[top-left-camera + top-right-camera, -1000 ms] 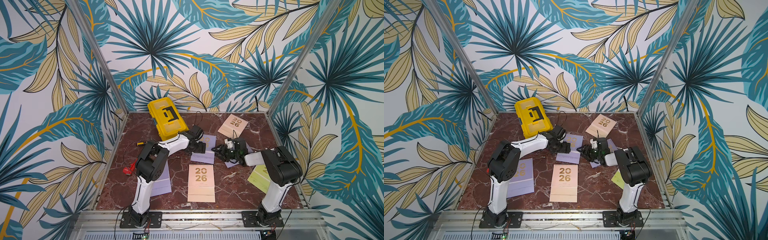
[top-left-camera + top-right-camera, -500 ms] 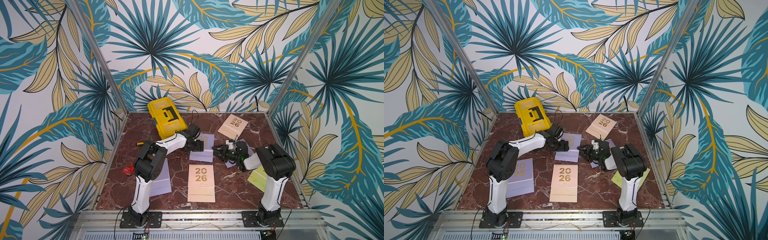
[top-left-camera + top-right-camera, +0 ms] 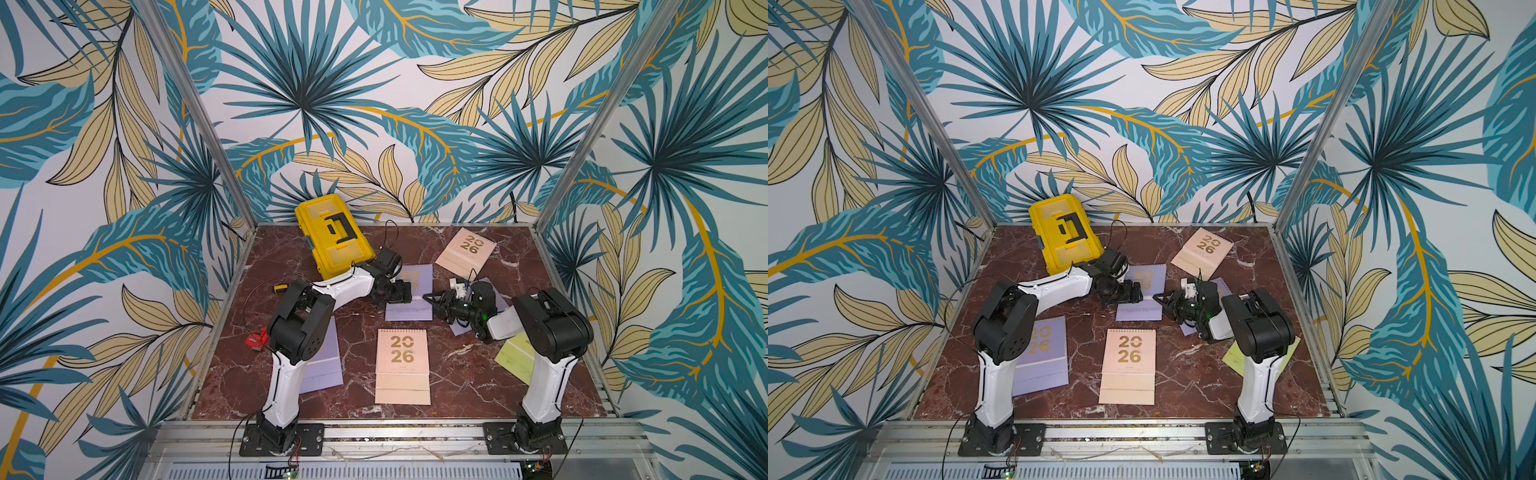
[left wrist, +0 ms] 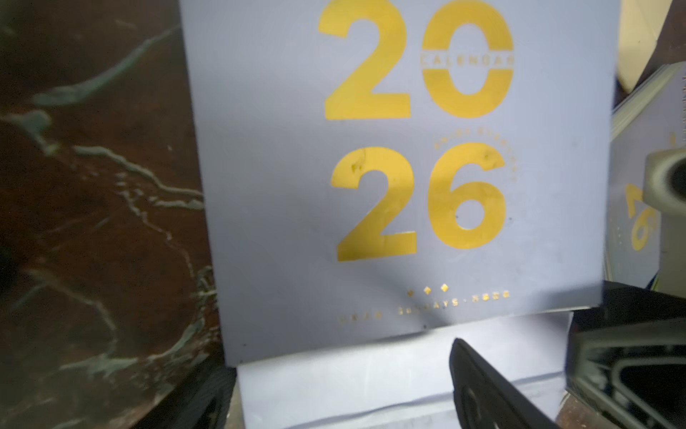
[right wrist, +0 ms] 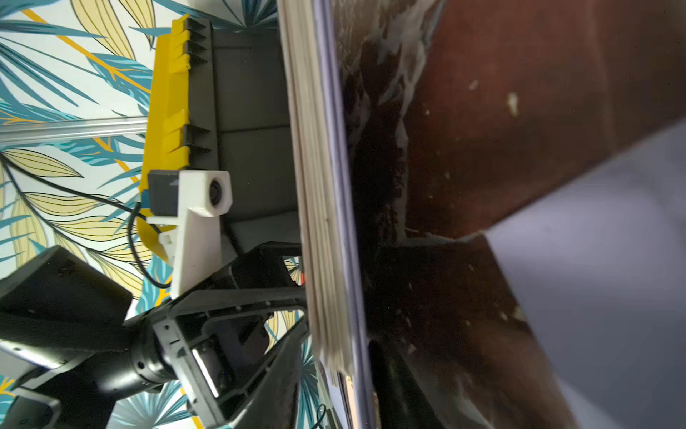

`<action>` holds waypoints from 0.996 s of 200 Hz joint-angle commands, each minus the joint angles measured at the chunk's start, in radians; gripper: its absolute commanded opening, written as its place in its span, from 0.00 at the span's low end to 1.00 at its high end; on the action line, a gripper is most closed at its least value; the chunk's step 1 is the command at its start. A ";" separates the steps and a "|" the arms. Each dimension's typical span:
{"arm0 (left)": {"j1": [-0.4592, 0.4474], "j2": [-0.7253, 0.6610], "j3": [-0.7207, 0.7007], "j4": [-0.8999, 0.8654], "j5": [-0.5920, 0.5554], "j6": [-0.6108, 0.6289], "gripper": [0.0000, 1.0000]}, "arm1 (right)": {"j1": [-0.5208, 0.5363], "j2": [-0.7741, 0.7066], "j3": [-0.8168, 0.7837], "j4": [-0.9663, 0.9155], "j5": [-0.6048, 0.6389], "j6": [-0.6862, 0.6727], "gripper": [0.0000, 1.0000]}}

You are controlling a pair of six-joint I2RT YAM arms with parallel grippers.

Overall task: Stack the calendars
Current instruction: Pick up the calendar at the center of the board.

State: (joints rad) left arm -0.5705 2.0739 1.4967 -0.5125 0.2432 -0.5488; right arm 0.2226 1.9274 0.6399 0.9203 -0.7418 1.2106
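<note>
6 calendars (image 3: 402, 365), 1 yellow toolbox (image 3: 334, 241)

Top views overlook the whole table (image 3: 465, 374) from above; both wrist cameras closely face one lilac calendar (image 4: 278, 185).

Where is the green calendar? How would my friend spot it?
Start at the red marble table and find the robot's right arm, on the side away from the yellow toolbox. The green calendar lies flat, partly hidden under that arm. Only it is lime green, not lilac or peach.

Gold numerals mark the lilac calendar (image 3: 409, 309) and peach calendar (image 3: 402, 386), with a lime calendar (image 3: 513, 357), yellow toolbox (image 3: 332, 237) and white-veined maroon table (image 3: 469, 374).
</note>
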 commanded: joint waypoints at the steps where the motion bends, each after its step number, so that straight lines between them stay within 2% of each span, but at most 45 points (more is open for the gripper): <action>1: -0.006 -0.029 -0.001 0.031 0.036 -0.002 0.90 | 0.008 -0.083 0.027 -0.201 0.001 -0.154 0.35; 30: -0.005 -0.039 -0.007 0.031 0.021 -0.002 0.90 | 0.007 -0.116 0.038 -0.252 0.015 -0.180 0.35; 46: -0.005 -0.047 -0.004 0.034 0.025 0.001 0.90 | 0.006 -0.110 0.044 -0.246 0.010 -0.173 0.29; 78: -0.004 -0.060 0.008 0.031 0.048 0.004 0.90 | 0.007 -0.100 0.044 -0.215 0.006 -0.154 0.00; 144: -0.005 -0.138 0.022 0.032 0.064 0.006 0.91 | 0.007 -0.192 0.035 -0.277 0.016 -0.191 0.00; 199: -0.020 -0.222 -0.011 0.031 0.038 0.000 0.92 | 0.001 -0.359 0.023 -0.507 0.046 -0.311 0.00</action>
State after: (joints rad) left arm -0.5694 1.9114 1.4967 -0.5163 0.2703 -0.5510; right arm 0.2199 1.6413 0.6743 0.5282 -0.6872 0.9951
